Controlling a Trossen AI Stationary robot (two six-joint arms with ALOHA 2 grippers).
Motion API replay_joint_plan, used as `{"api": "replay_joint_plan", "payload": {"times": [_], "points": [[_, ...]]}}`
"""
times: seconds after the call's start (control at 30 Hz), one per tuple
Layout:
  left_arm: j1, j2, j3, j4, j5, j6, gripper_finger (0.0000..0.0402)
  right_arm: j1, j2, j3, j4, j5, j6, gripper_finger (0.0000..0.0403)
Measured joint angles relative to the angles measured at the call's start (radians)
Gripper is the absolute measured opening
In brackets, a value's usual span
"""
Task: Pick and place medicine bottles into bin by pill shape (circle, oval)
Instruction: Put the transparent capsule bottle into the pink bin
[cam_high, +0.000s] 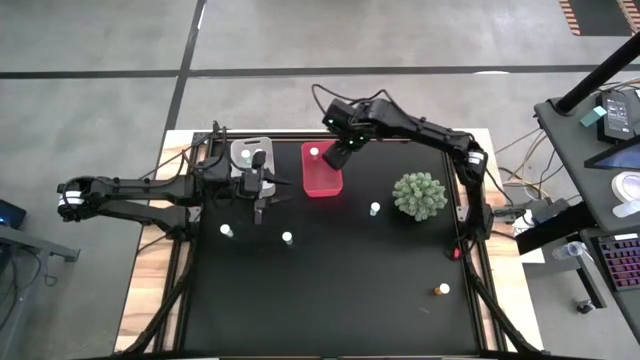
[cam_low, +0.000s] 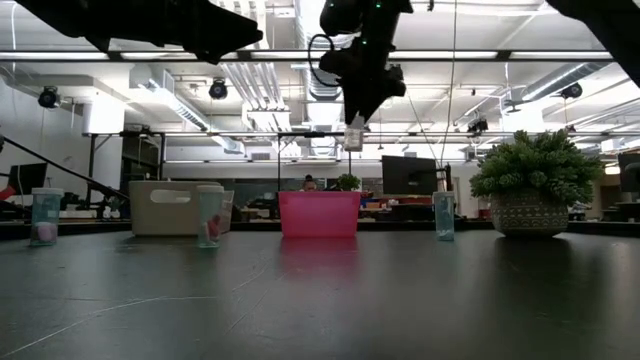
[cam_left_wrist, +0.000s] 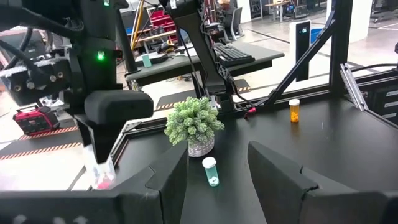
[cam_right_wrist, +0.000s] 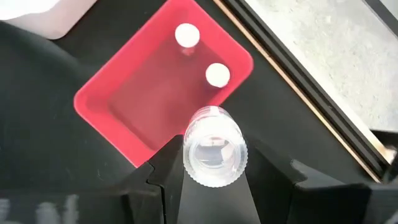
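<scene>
We carry a clear plastic bottle (cam_right_wrist: 211, 146) clamped in the right gripper (cam_right_wrist: 211, 163) high above the bright red rectangular plastic bin (cam_right_wrist: 124, 102); we should centre it over the bin's bare floor, clear of two white caps (cam_right_wrist: 217, 74), before lowering. The left gripper (cam_left_wrist: 217, 171) waits unclenched, holding nothing, beside the whitish tub (cam_high: 250, 152)
</scene>
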Motion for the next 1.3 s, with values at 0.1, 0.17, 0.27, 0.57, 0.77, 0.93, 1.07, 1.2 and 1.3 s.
{"api": "replay_joint_plan", "payload": {"times": [0.1, 0.17, 0.27, 0.57, 0.77, 0.93, 1.07, 1.2, 1.3], "points": [[0.0, 0.0, 0.0, 0.0, 0.0, 0.0, 0.0151, 0.007, 0.043, 0.037, 0.002, -0.001, -0.013, 0.0138], [0.0, 0.0, 0.0, 0.0, 0.0, 0.0, 0.0151, 0.008, 0.076, 0.065, 0.0, -0.009, -0.022, 0.0138], [0.0, 0.0, 0.0, 0.0, 0.0, 0.0, 0.0151, 0.008, 0.133, 0.119, 0.002, -0.045, -0.033, 0.0138], [0.0, 0.0, 0.0, 0.0, 0.0, 0.0, 0.0151, 0.008, 0.298, 0.264, 0.013, -0.116, -0.08, 0.0138], [0.0, 0.0, 0.0, -0.001, 0.0, 0.0, 0.0151, 0.005, 0.355, 0.28, 0.049, -0.158, -0.092, 0.0138], [0.0, 0.0, 0.0, -0.001, 0.0, 0.0, 0.0151, 0.001, 0.378, 0.28, 0.071, -0.158, -0.099, 0.0138], [0.0, 0.0, 0.0, -0.001, 0.0, 0.0, 0.0151, 0.0, 0.4, 0.28, 0.089, -0.158, -0.103, 0.0138], [0.0, 0.0, 0.0, -0.001, 0.0, 0.0, 0.0151, -0.001, 0.413, 0.28, 0.106, -0.158, -0.107, 0.0138], [0.0, 0.0, 0.0, -0.001, 0.0, 0.0, 0.0151, -0.003, 0.422, 0.279, 0.117, -0.158, -0.109, 0.0138]]}}
